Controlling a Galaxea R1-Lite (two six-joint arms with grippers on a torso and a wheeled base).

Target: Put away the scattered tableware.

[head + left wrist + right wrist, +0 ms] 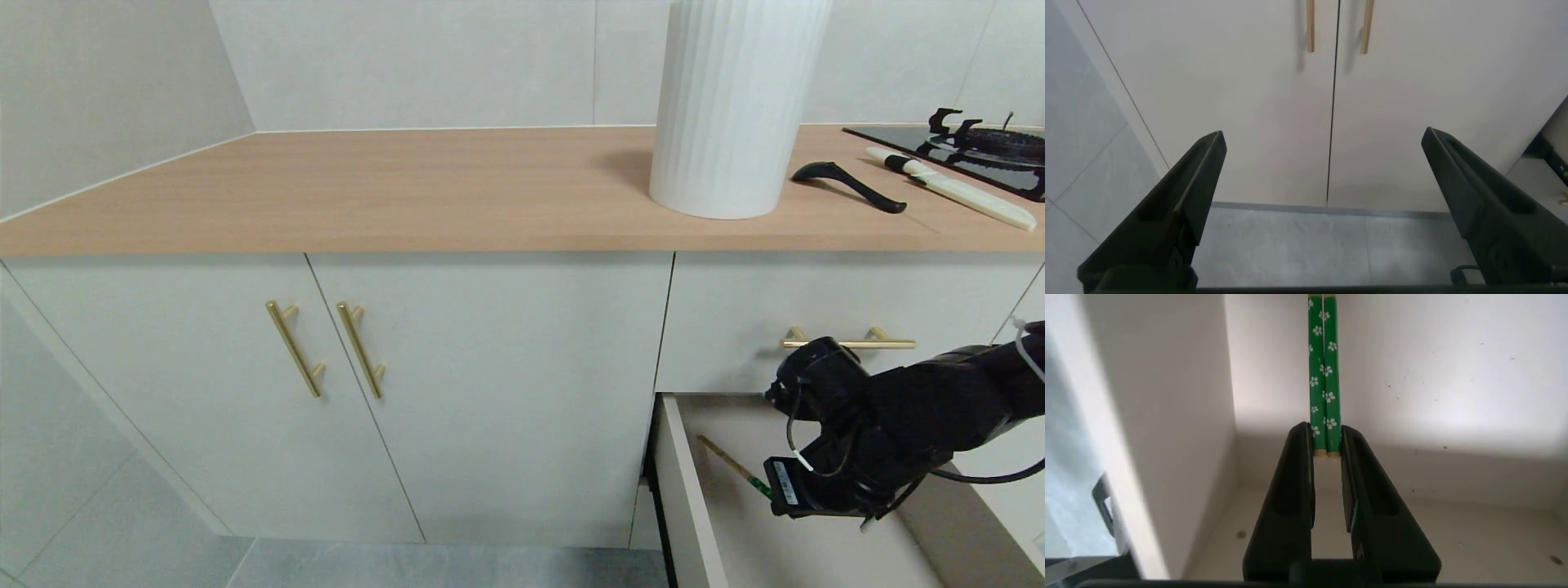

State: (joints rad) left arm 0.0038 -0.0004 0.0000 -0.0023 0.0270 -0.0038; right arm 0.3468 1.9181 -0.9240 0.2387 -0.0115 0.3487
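In the open drawer (682, 490) at 4 o'clock — chopsticks (1323, 376) held.
The right gripper (1327, 439) was clamped on the chopsticks; the left gripper (1323, 139) stood with its jaws apart.

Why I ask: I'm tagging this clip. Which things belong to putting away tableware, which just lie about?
Job: green chopsticks, held in the right tool; open drawer; knife and black utensil on the counter.
Lying about: white ribbed vase; hob; closed cupboard doors.

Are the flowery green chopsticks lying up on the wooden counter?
No, the green chopsticks are pinched in the right end effector, down in the open drawer.
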